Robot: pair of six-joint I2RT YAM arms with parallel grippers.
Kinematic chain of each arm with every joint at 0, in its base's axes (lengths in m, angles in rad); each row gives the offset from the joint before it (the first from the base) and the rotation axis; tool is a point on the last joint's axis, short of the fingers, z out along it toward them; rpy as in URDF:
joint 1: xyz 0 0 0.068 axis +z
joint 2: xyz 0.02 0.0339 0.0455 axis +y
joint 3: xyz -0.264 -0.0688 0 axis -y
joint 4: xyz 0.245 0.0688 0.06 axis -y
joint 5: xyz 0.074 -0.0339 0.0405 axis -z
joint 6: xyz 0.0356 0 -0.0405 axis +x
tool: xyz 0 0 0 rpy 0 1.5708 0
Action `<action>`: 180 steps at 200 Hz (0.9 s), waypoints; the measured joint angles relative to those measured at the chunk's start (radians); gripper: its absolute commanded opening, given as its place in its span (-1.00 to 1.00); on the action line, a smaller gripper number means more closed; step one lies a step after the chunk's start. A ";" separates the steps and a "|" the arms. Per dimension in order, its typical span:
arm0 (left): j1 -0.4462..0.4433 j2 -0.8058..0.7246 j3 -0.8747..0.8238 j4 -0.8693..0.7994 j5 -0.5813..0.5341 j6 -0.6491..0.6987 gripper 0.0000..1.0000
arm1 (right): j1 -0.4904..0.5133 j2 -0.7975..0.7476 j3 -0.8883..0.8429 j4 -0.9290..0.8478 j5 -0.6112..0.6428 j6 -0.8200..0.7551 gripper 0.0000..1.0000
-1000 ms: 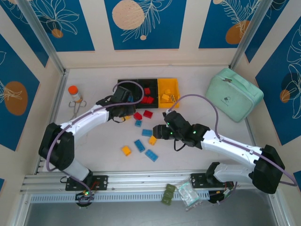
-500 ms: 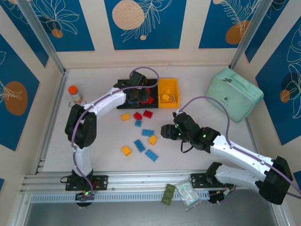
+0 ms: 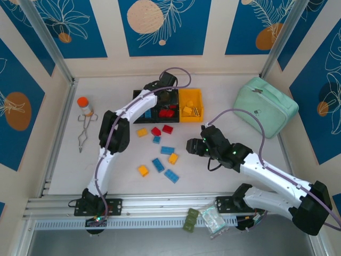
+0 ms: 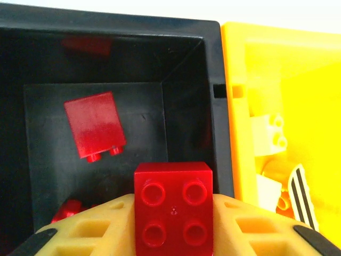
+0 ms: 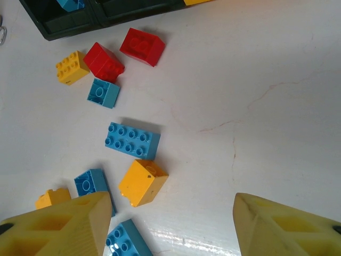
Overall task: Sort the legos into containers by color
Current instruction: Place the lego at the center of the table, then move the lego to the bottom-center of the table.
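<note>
White table (image 3: 218,88) — blue leaf-print walls (image 3: 186,37)

A red four-stud brick (image 4: 172,205) sits between yellow fingers (image 4: 114,213); beside the glossy black bin (image 4: 106,26), its neighbour bin (image 4: 298,80) is yellow-orange.

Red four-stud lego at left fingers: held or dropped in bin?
Held: red four-stud lego clamped between the left fingers, above the black plastic bin.

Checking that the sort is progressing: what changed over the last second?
The left hand, shut on a red brick, swung from the near edge of the left black bin, away and rightward, to above the middle black bin. The right hand, open, drew back slightly rightward. The loose bricks stayed put.
</note>
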 measured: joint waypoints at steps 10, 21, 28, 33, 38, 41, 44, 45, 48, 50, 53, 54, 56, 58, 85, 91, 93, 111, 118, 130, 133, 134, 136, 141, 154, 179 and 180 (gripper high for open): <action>0.000 0.019 0.026 -0.013 0.000 0.005 -0.19 | -0.001 -0.017 -0.006 -0.003 0.000 0.002 0.25; 0.002 0.031 0.044 -0.024 0.000 0.008 -0.10 | -0.004 -0.034 -0.015 -0.005 0.001 0.006 0.25; 0.003 0.034 0.050 -0.030 0.000 0.009 -0.03 | -0.007 -0.045 -0.021 -0.007 0.002 0.008 0.25; 0.004 0.034 0.052 -0.034 0.000 0.007 0.04 | -0.009 -0.050 -0.025 -0.008 0.003 0.009 0.25; 0.004 0.034 0.053 -0.038 0.000 0.010 0.08 | -0.010 -0.053 -0.028 -0.011 0.004 0.012 0.25; 0.004 0.034 0.054 -0.040 -0.001 0.009 0.10 | -0.011 -0.055 -0.030 -0.011 0.005 0.012 0.25; 0.005 0.034 0.055 -0.042 -0.001 0.012 0.12 | -0.012 -0.055 -0.031 -0.011 0.005 0.013 0.25; 0.005 0.034 0.055 -0.042 -0.001 0.011 0.12 | -0.012 -0.056 -0.032 -0.011 0.005 0.014 0.25; 0.005 0.034 0.055 -0.042 -0.001 0.009 0.13 | -0.012 -0.056 -0.033 -0.012 0.005 0.015 0.25; 0.005 0.034 0.056 -0.042 -0.001 0.012 0.13 | -0.013 -0.056 -0.034 -0.012 0.005 0.015 0.25; 0.005 0.034 0.056 -0.042 -0.001 0.010 0.13 | -0.013 -0.056 -0.035 -0.012 0.006 0.015 0.25; 0.005 0.034 0.056 -0.042 -0.001 0.010 0.13 | -0.013 -0.056 -0.035 -0.012 0.006 0.015 0.25; 0.005 0.034 0.056 -0.042 -0.001 0.010 0.13 | -0.014 -0.056 -0.036 -0.013 0.006 0.015 0.25; 0.005 0.034 0.056 -0.042 -0.001 0.011 0.13 | -0.014 -0.056 -0.036 -0.013 0.006 0.016 0.25; 0.005 0.023 0.033 -0.031 0.001 0.011 0.13 | -0.014 -0.055 -0.037 -0.014 0.007 0.015 0.25; 0.004 0.009 0.009 -0.026 0.002 0.011 0.14 | -0.014 -0.051 -0.037 -0.013 0.007 0.015 0.25; 0.004 0.003 -0.002 -0.023 0.002 0.010 0.14 | -0.014 -0.050 -0.037 -0.013 0.007 0.015 0.25; 0.003 -0.063 -0.102 -0.007 0.018 0.011 0.16 | -0.014 -0.031 -0.037 -0.013 0.007 0.015 0.26; 0.003 -0.095 -0.143 0.005 0.026 0.011 0.17 | -0.013 -0.021 -0.036 -0.013 0.007 0.015 0.27; 0.002 -0.155 -0.211 0.023 0.039 0.011 0.18 | -0.008 -0.004 -0.035 -0.013 0.006 0.014 0.30; 0.002 -0.175 -0.232 0.030 0.045 0.011 0.19 | -0.007 0.000 -0.035 -0.013 0.006 0.014 0.31; 0.002 -0.178 -0.236 0.031 0.046 0.011 0.19 | -0.007 0.002 -0.035 -0.013 0.005 0.013 0.32; 0.002 -0.191 -0.247 0.033 0.048 0.011 0.19 | -0.006 0.004 -0.035 -0.013 0.005 0.013 0.32; 0.001 -0.221 -0.278 0.046 0.055 0.012 0.19 | -0.004 0.011 -0.034 -0.013 0.004 0.013 0.32; -0.001 -0.305 -0.355 0.072 0.075 0.018 0.20 | 0.003 0.033 -0.026 -0.014 0.003 0.011 0.35; -0.003 -0.463 -0.507 0.126 0.109 0.034 0.22 | 0.026 0.085 0.005 -0.019 0.003 0.016 0.38; -0.003 -0.468 -0.512 0.128 0.111 0.035 0.22 | 0.027 0.088 0.008 -0.021 0.003 0.017 0.39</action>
